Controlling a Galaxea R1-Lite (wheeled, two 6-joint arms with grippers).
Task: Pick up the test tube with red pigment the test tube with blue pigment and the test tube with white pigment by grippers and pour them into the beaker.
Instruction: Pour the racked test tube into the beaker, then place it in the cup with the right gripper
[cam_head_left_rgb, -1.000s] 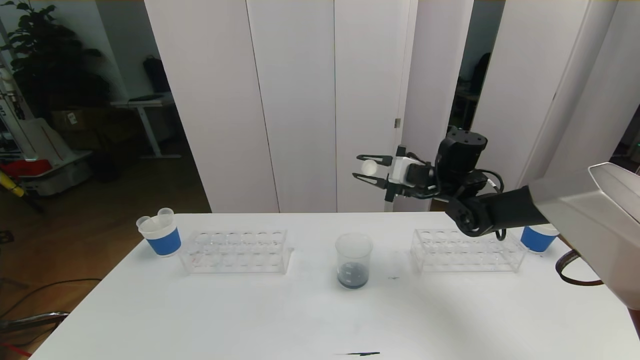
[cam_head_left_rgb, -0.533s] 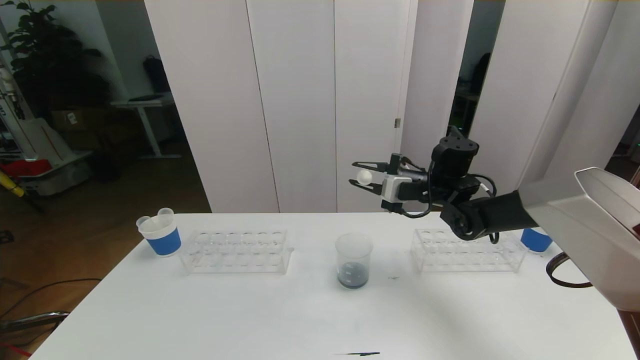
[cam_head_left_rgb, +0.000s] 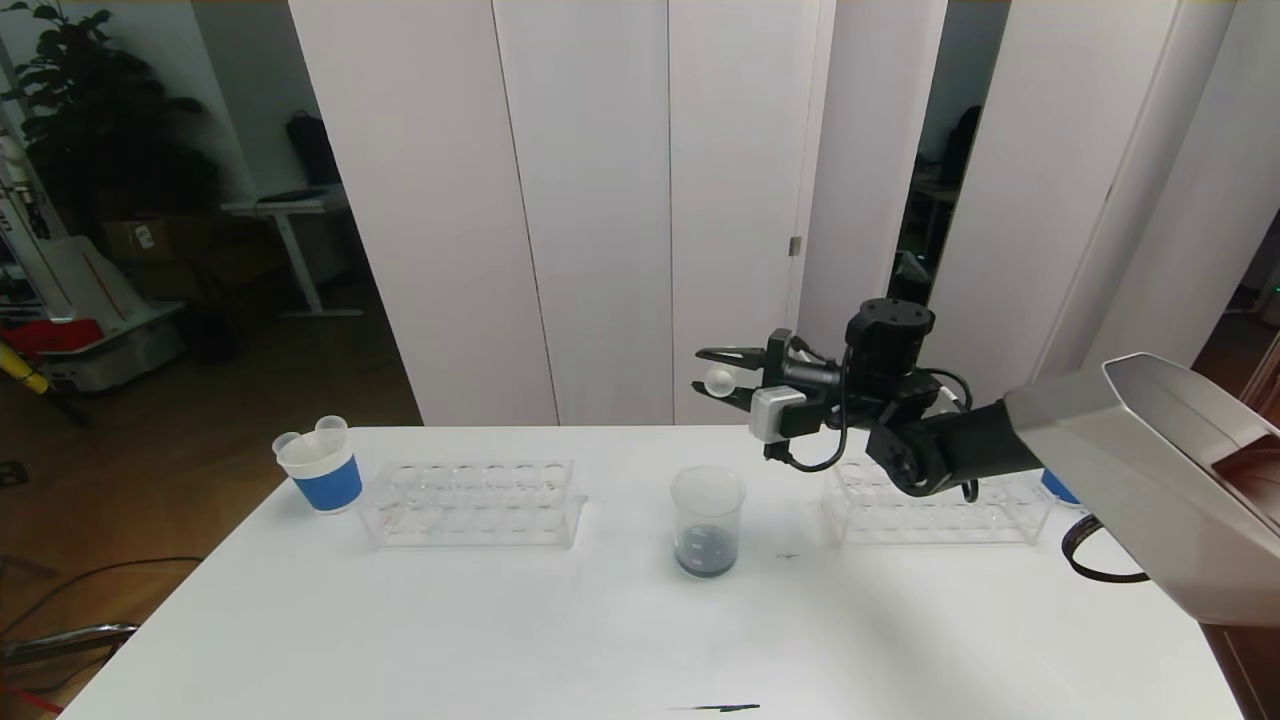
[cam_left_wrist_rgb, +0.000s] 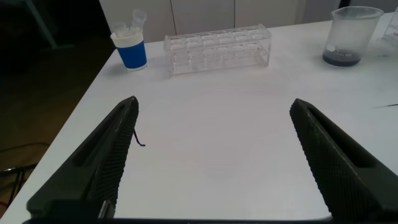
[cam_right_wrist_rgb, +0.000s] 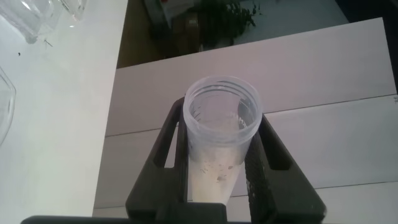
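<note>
Lowered and swung leftward over the past second, the right gripper (cam_head_left_rgb: 722, 378) now hangs above the table (cam_head_left_rgb: 560, 640), at about twelve o'clock from the beaker (cam_head_left_rgb: 708, 520), clenched on the test tube with white pigment (cam_right_wrist_rgb: 221, 146). Milky liquid shows inside the tube. Dark liquid sits in the beaker, midway between two clear racks (cam_head_left_rgb: 470, 503). At the table's near edge, the left gripper (cam_left_wrist_rgb: 217, 155) rests with fingers spread, released.

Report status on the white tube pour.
Right gripper shut on white-pigment tube, above and behind beaker. Left gripper open, low over table. Path clear.
</note>
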